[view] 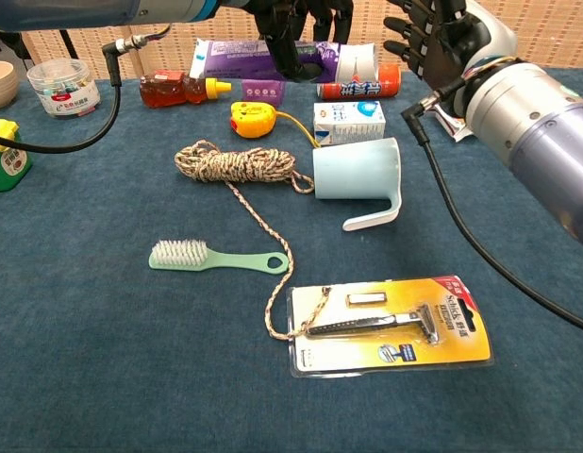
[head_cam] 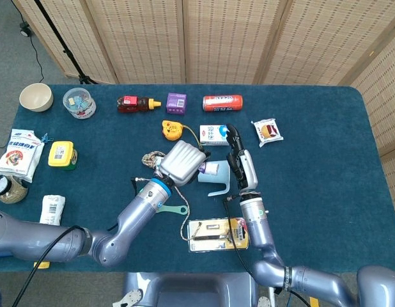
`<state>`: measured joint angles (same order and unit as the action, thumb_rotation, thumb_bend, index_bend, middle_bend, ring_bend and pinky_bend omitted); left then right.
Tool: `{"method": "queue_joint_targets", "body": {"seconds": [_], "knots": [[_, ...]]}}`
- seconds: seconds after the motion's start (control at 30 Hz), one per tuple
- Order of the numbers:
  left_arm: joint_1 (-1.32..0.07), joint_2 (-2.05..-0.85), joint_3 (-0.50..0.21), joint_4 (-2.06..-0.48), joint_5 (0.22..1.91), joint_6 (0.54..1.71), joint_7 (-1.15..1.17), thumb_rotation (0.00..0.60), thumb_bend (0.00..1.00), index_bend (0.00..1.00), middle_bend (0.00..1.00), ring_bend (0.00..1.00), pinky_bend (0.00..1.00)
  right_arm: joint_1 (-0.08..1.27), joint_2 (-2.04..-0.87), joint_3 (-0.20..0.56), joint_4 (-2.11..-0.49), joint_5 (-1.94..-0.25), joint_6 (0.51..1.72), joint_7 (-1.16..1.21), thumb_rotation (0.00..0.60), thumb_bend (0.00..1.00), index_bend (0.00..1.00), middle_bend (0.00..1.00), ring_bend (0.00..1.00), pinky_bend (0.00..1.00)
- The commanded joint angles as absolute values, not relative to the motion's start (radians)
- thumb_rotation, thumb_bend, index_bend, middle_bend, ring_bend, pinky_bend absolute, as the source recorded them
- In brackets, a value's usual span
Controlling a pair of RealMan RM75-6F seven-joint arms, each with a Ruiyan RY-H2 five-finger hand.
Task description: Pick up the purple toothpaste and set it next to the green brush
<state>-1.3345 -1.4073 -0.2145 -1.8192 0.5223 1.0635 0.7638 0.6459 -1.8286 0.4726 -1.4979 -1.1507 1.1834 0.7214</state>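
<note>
The purple toothpaste (view: 258, 59) is a long purple tube with a white cap end, held up off the table in my left hand (view: 296, 24), whose dark fingers wrap its middle. From the head view the silver back of my left hand (head_cam: 181, 162) covers most of the tube; only a purple end (head_cam: 201, 169) peeks out. It hovers over the rope and the cup. The green brush (view: 216, 258) lies flat on the cloth nearer the front, bristles to the left, also seen as the green brush (head_cam: 169, 208). My right hand (view: 435, 38) is raised beside the cup, fingers spread, holding nothing.
A light blue cup (view: 358, 170) lies on its side beside a coil of rope (view: 235, 162) whose tail runs to a yellow razor pack (view: 391, 324). Behind stand a milk carton (view: 348, 123), yellow tape measure (view: 249, 120), red can (view: 362, 87) and honey bottle (view: 174, 90).
</note>
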Motion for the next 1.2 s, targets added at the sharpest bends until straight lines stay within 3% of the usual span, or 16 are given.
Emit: {"method": "queue_joint_targets", "body": {"seconds": [0.03, 1.2], "knots": [[-1.337, -1.414, -0.219, -1.815, 0.517, 1.067, 0.767, 0.6, 1.0, 0.62, 0.48, 0.54, 0.58, 0.654, -1.843, 0.483, -1.488, -1.143, 1.18, 0.712, 0.121, 0.0, 0.0, 0.0, 0.0, 0.0], [-1.379, -1.506, -0.263, -1.739, 0.407, 1.091, 0.824, 0.6, 1.0, 0.62, 0.48, 0.54, 0.58, 0.667, -1.883, 0.535, -1.443, -1.146, 1.171, 0.713, 0.121, 0.0, 0.0, 0.0, 0.0, 0.0]]}}
